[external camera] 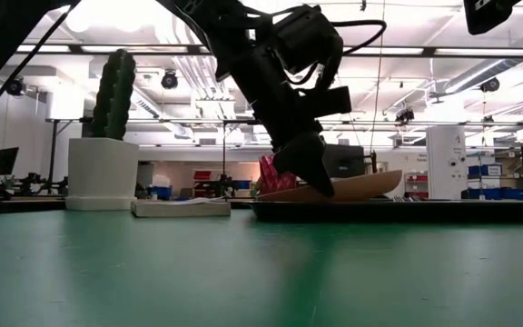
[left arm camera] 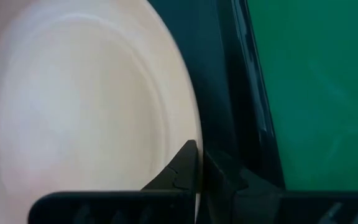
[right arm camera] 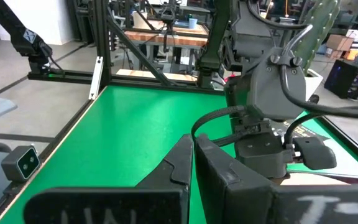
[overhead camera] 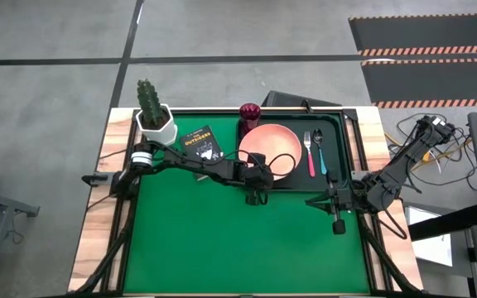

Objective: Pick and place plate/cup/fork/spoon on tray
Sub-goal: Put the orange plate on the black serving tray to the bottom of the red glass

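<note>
Left gripper [overhead camera: 256,184] clamped on plate [overhead camera: 270,151] rim at tray [overhead camera: 334,124] near edge, plate looks tilted, prob. lowering it in. Fork [overhead camera: 309,152], spoon [overhead camera: 319,154], cup [overhead camera: 249,111] on tray. Right gripper [overhead camera: 338,223] closed, idle nearby.

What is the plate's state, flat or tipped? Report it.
Tipped: in the low view the plate slopes over the tray, its edge pinched by the left gripper.

The round salmon-pink plate [left arm camera: 86,106] looks smooth and faintly glossy, the dark rectangular tray [left arm camera: 219,81] shiny plastic, the green surface [overhead camera: 247,240] matt.
</note>
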`<state>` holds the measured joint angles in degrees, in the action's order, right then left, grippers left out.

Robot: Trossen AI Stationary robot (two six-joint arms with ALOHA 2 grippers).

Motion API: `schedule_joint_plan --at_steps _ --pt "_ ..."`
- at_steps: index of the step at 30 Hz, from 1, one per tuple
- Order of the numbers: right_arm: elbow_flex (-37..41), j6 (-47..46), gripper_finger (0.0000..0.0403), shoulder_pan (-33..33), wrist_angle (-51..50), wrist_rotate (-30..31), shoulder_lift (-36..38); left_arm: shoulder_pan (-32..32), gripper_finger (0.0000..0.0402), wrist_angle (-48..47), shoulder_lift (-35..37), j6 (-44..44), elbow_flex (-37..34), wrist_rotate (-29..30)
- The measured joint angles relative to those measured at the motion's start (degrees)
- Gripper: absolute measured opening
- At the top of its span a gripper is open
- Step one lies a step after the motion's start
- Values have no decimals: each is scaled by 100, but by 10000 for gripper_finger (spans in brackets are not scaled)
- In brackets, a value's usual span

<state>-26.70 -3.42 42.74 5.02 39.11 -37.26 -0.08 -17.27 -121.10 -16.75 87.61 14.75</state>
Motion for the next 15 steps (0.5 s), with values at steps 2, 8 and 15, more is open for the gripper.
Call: schedule_joint_plan --at_steps 2,8,15 --pt "0 -2 9 0 0 -2 0 3 0 37 0 9 10 -34" --pt "0 -23 9 0 0 -2 0 3 0 32 0 20 11 -136" --pt "0 -66 9 0 -2 -2 0 14 0 32 0 144 11 -365"
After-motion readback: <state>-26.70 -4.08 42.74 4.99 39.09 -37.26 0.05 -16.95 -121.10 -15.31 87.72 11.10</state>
